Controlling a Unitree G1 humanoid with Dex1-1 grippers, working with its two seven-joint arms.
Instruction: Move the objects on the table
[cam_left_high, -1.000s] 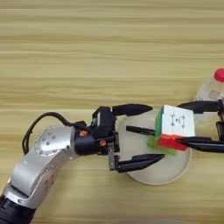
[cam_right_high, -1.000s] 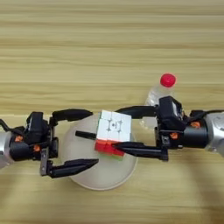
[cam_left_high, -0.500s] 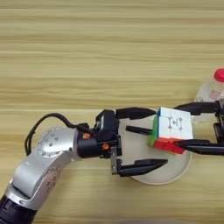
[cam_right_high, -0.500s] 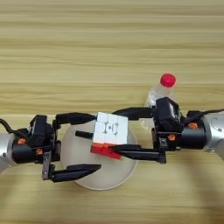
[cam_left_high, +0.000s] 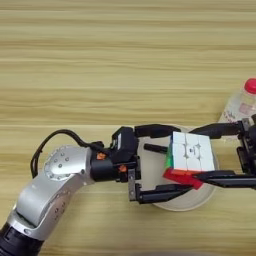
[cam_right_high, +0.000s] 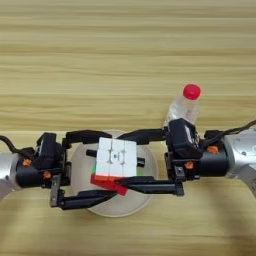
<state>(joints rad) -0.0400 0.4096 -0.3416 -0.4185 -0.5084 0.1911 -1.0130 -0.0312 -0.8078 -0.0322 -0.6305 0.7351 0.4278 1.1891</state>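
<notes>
Puzzle cube (cam_right_high: 116, 164) sits over the round off-white plate (cam_right_high: 80, 160), tilted, white face up, red face low at front, green showing on the left side. It is lifted off the plate.

Right gripper (cam_right_high: 142, 161) comes in from the right, fingers part open. Far finger runs along the back of the cube at its top edge; near finger (cam_right_high: 150, 187) lies along the front and touches the cube's red lower corner. The spread fits the cube, so a firm clamp from what shows.

Left gripper (cam_left_high: 162, 161) comes in from the left, spread wide. Far finger (cam_left_high: 155, 131) sits behind the cube's upper left corner, near finger reaches under/along the red front edge. Contact on the far side unclear.

Both sets of fingers straddle the cube from opposite sides, over the plate.

Clear plastic bottle (cam_right_high: 183, 106) with red cap lies on its side on the table (cam_right_high: 125, 60), just behind the right gripper's wrist, beyond the plate's far right rim. Nothing grips it.

A black stick-like item lies on the plate behind the cube, mostly hidden.
</notes>
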